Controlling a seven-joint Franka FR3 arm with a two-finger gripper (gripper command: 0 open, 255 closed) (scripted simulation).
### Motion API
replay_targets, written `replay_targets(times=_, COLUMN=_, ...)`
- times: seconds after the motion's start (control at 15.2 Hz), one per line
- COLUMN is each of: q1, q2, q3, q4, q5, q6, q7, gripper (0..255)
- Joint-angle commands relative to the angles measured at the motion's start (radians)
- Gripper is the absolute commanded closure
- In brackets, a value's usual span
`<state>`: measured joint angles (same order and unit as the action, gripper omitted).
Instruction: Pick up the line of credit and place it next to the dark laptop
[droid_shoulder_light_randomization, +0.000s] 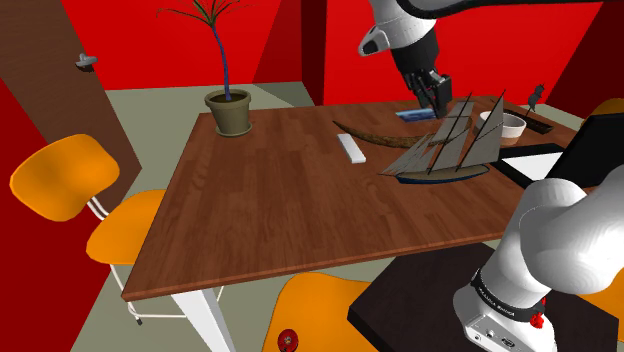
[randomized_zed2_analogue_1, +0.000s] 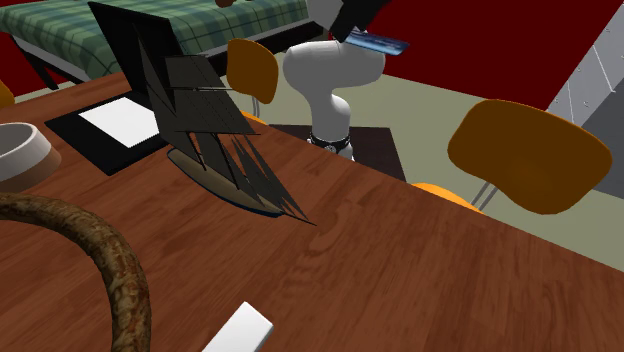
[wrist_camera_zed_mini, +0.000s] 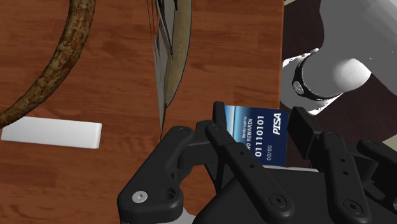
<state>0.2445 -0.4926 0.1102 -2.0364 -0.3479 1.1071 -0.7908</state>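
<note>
A blue bank card (wrist_camera_zed_mini: 257, 135) with white print is clasped between my black fingers, and my gripper (wrist_camera_zed_mini: 257, 127) is shut on it. In the shoulder view the gripper (droid_shoulder_light_randomization: 437, 100) hangs above the near side of the wooden table (droid_shoulder_light_randomization: 280, 200), on my side of the model ship, with the card (droid_shoulder_light_randomization: 415, 115) sticking out toward that view's left. The card (randomized_zed2_analogue_1: 378, 42) is well above the tabletop in the second exterior view. The dark laptop (droid_shoulder_light_randomization: 590, 150) stands open at the shoulder view's right, its screen (randomized_zed2_analogue_1: 130, 40) upright.
A model sailing ship (droid_shoulder_light_randomization: 450, 145) stands between the gripper and the laptop. A curved brown horn (droid_shoulder_light_randomization: 375, 135), a white block (droid_shoulder_light_randomization: 351, 148), a bowl (droid_shoulder_light_randomization: 512, 125) and a potted plant (droid_shoulder_light_randomization: 228, 108) are on the table. Orange chairs (droid_shoulder_light_randomization: 60, 180) surround it.
</note>
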Motion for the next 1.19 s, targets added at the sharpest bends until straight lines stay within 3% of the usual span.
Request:
replay_targets(times=0.0, q1=-0.001, q2=0.006, q3=0.003, q4=0.031, q5=-0.002, q6=-0.025, q7=-0.007, gripper=255)
replay_targets(times=0.33, q1=-0.004, q2=0.027, q3=0.008, q4=0.114, q5=-0.014, q6=-0.083, q7=-0.030, gripper=255)
replay_targets(times=1.12, q1=-0.014, q2=-0.352, q3=-0.155, q4=-0.159, q5=-0.193, q6=-0.111, q7=-0.252, gripper=255)
